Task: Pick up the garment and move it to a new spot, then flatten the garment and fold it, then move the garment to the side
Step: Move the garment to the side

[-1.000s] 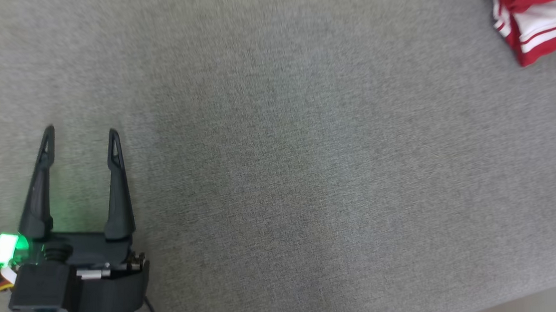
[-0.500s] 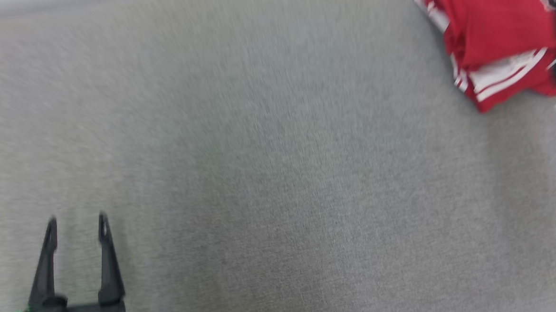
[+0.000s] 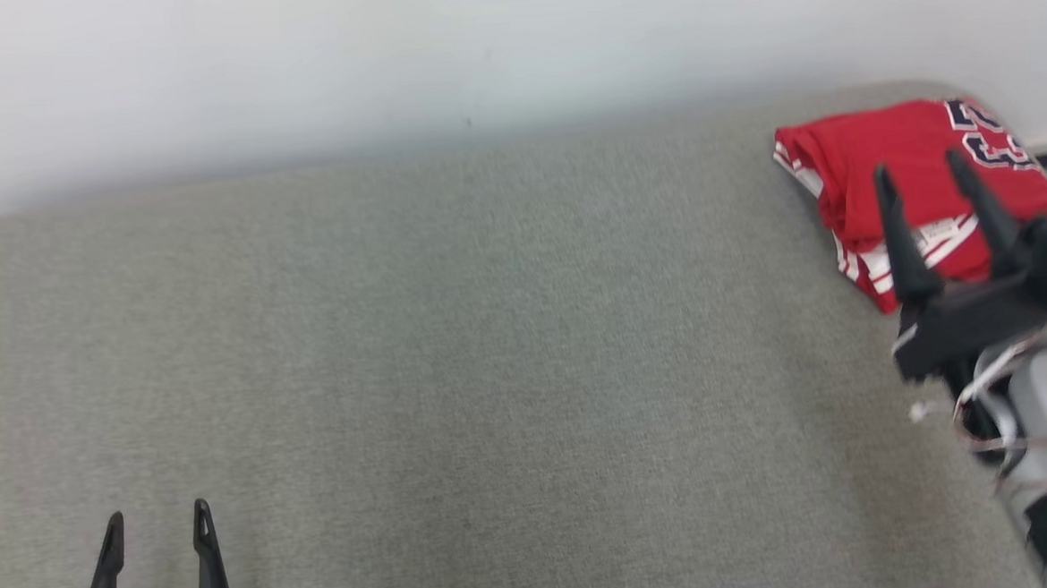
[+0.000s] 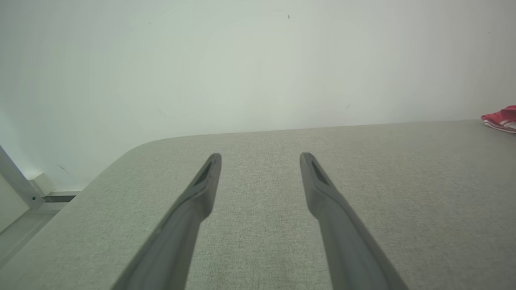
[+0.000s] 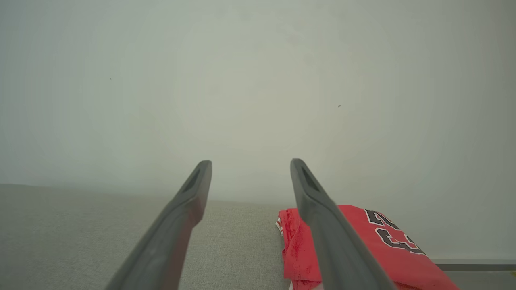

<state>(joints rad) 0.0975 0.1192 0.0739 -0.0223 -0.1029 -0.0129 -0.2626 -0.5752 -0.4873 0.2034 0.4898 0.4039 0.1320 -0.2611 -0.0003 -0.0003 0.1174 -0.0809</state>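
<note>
- The right gripper (image 5: 250,162) holds its two dark fingers spread wide apart.
- The folded red garment (image 5: 363,249) lies just beyond its right-hand finger, partly hidden behind it, on the grey cushion (image 5: 80,229).
- A pale wall (image 5: 258,80) stands ahead of the fingertips.

Grey fabric surface (image 3: 492,376), plain white wall (image 3: 475,46)

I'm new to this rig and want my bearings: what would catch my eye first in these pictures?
A folded red jersey with white stripes and dark numerals lies at the far right end of the grey fabric-covered surface, by the pale wall. The right gripper, open, is on the jersey's near side. The left gripper, also open, is at the lower left over bare grey fabric.
</note>
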